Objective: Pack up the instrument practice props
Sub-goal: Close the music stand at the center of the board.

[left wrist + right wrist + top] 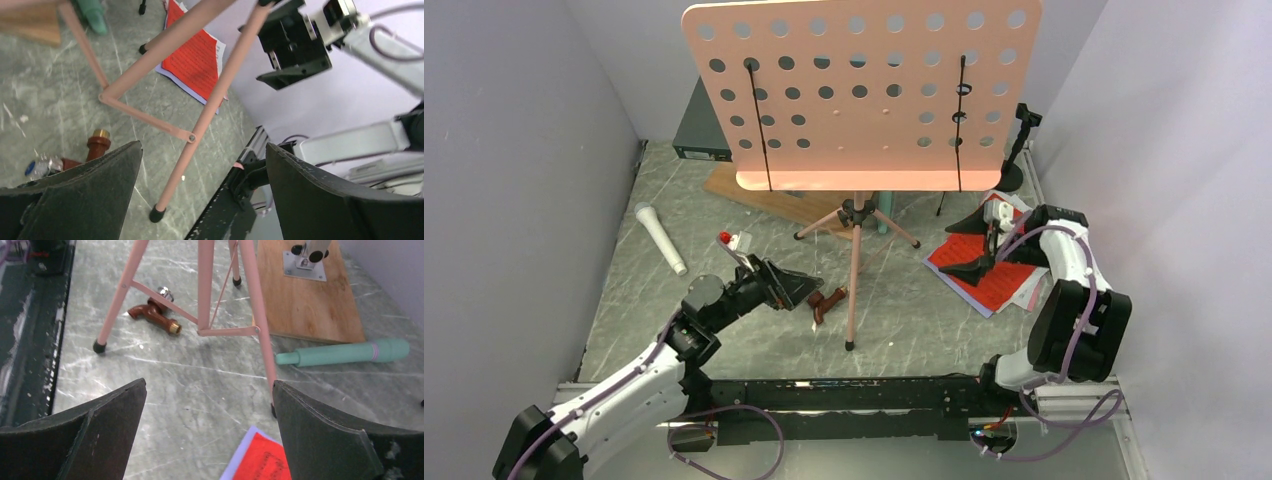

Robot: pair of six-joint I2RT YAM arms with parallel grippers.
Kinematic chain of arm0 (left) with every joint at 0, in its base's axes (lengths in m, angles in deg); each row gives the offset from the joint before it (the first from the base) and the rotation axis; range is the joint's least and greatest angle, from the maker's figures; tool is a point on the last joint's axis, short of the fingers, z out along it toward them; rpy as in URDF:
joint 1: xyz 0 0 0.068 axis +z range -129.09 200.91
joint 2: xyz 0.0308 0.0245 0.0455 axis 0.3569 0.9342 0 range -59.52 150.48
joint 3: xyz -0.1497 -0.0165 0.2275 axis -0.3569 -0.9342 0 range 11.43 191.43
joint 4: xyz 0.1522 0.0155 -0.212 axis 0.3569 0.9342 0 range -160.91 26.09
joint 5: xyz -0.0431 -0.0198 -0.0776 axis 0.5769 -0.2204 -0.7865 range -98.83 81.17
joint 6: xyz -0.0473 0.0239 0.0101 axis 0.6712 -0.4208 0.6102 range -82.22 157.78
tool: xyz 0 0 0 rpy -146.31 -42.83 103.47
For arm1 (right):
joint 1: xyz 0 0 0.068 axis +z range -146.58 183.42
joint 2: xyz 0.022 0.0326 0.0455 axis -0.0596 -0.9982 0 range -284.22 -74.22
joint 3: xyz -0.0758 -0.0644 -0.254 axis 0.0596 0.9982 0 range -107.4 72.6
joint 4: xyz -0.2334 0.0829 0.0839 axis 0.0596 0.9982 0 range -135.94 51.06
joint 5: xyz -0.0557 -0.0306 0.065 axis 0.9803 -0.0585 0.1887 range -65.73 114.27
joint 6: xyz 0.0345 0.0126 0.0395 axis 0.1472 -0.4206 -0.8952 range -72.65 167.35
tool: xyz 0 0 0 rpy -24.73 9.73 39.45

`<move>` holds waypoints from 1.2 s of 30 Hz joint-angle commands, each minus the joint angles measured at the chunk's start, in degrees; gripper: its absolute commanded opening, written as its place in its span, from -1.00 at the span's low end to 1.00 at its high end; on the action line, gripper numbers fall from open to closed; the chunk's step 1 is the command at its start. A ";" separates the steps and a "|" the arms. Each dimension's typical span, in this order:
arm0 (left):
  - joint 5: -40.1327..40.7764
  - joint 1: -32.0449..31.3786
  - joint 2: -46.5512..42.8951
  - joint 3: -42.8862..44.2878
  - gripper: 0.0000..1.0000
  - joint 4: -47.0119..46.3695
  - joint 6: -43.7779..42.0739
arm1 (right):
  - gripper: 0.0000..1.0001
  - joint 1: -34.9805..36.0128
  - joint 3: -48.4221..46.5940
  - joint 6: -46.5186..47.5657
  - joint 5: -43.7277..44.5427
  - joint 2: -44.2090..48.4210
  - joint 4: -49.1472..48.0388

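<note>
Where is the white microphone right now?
In the top view, the white microphone lies flat on the left side of the table, near the left wall, well left of the pink stand's legs.

Bright even light, soft shadows; wrist views slightly blurred (edges perhaps distorted).

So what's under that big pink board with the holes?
Its pink tripod legs, a wooden board and a mint microphone. From above, the pink desk hides part of that board.
</note>
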 commanded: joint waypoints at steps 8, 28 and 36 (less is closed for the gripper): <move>4.06 -10.12 6.37 8.40 0.97 0.19 -29.29 | 0.99 12.70 13.45 -63.92 18.21 11.80 -74.61; 23.84 -21.42 28.58 22.15 0.10 -4.39 -43.73 | 0.20 31.33 17.37 -78.03 26.41 6.30 -105.06; 23.84 -21.36 29.93 23.72 -0.81 -4.09 -41.67 | -1.00 32.70 14.89 -77.34 26.65 6.50 -100.48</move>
